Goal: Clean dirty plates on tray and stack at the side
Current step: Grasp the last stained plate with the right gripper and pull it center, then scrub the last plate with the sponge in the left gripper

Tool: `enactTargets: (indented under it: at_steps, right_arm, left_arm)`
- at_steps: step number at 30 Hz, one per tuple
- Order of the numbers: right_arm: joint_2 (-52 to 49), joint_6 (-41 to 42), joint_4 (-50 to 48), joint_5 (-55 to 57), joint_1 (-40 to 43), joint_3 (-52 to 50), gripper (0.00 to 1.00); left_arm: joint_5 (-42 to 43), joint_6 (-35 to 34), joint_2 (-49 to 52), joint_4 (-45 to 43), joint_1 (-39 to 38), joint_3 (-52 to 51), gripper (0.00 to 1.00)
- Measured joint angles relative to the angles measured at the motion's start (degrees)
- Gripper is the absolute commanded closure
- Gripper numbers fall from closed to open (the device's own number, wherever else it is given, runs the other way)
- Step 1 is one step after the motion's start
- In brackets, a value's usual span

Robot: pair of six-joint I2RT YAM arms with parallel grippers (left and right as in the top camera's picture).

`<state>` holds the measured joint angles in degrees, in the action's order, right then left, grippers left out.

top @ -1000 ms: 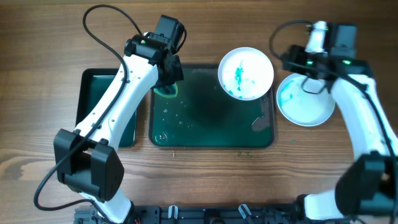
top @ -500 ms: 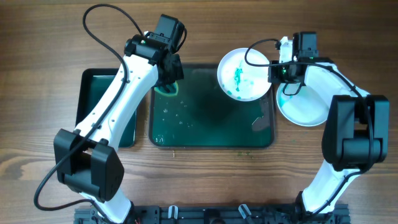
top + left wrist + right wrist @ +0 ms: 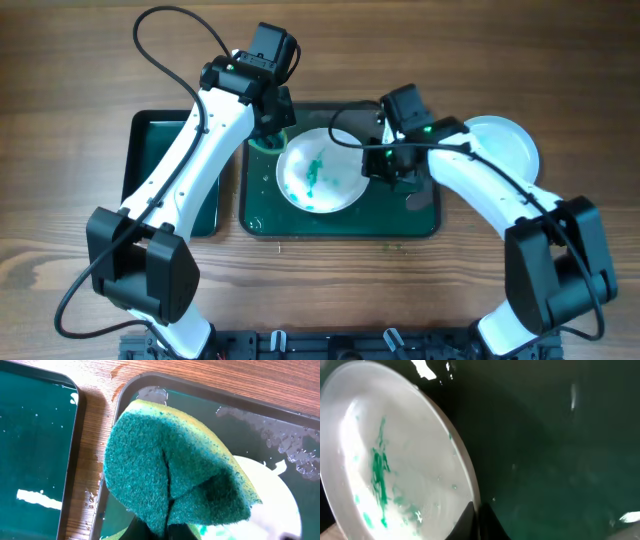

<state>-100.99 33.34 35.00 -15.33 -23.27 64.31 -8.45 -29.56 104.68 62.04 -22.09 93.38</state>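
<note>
A white plate [image 3: 322, 172] with teal-green smears lies left of centre on the dark green tray [image 3: 330, 222]. My right gripper [image 3: 378, 168] is shut on its right rim; the right wrist view shows the dark fingertips [image 3: 470, 519] pinching the edge of the plate [image 3: 395, 460] over the wet tray [image 3: 560, 450]. My left gripper [image 3: 270, 130] hovers at the tray's far left corner, shut on a green sponge [image 3: 175, 470], close to the plate's [image 3: 270, 495] far left edge. A second, cleaner plate [image 3: 505, 138] rests on the table right of the tray, partly behind the right arm.
A smaller dark tray [image 3: 150, 140] holding liquid sits left of the big tray, with a strip of wooden table [image 3: 92, 460] between them. Water droplets dot the big tray's floor. The left arm's black cable loops over the far left of the table.
The right gripper left the side plate, shut on the smeared plate's rim and pulled it from the tray's far right corner toward the left middle. The left arm stayed still.
</note>
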Motion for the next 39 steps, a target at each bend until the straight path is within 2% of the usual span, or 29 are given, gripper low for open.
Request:
enactTargets:
  at_steps: [1, 3, 5, 8, 11, 13, 19, 23, 26, 35, 39]
  right_arm:
    - [-0.04, 1.42, -2.12, 0.20, -0.63, -0.96, 0.84]
    - [-0.07, 3.50, -4.37, 0.61, -1.75, -1.51, 0.76]
    - [-0.07, 4.42, -4.72, 1.33, -1.92, -1.51, 0.75]
    - [-0.37, 4.37, -5.62, 3.19, -1.92, -1.51, 0.76]
    - [-5.27, 4.35, -6.82, 3.37, -1.92, -1.51, 0.90]
    - [-7.50, 4.11, -7.65, 1.44, -1.88, -1.40, 0.96]
    - [-7.82, 4.15, -8.50, -0.37, -1.81, -1.40, 0.96]
    - [-7.89, 3.89, -8.76, -0.92, -1.81, -1.40, 0.96]
    - [-7.98, 3.89, -8.96, -1.25, -1.81, -1.40, 0.96]
    - [-8.04, 3.45, -8.98, -1.64, -1.81, -1.40, 0.96]
    - [-8.09, 3.23, -9.18, -1.79, -1.81, -1.40, 0.96]
  left_arm:
    - [0.00, -0.02, 0.00, 0.00, 0.00, 0.00, 0.96]
    - [0.48, -0.02, 0.00, 0.00, 0.00, 0.00, 0.96]
    - [0.98, -0.04, 0.00, 0.02, 0.00, 0.00, 0.96]
    - [2.45, -0.26, 0.00, 0.00, 0.00, 0.00, 0.96]
    - [5.20, -0.37, 0.00, 0.00, 0.00, -0.17, 0.96]
    - [5.92, -0.52, 0.04, -0.50, -0.02, -1.66, 0.96]
    - [10.14, 3.23, 0.66, -8.39, -1.62, -11.28, 0.96]
    - [12.46, 5.44, 0.94, -21.29, -5.68, -22.47, 0.96]
    - [12.22, 5.31, 1.27, -27.54, -5.40, -29.22, 0.96]
    - [9.88, -1.18, 1.27, -27.61, -5.29, -29.79, 0.96]
    - [14.38, 7.41, 1.73, -31.28, -5.05, -30.08, 0.96]
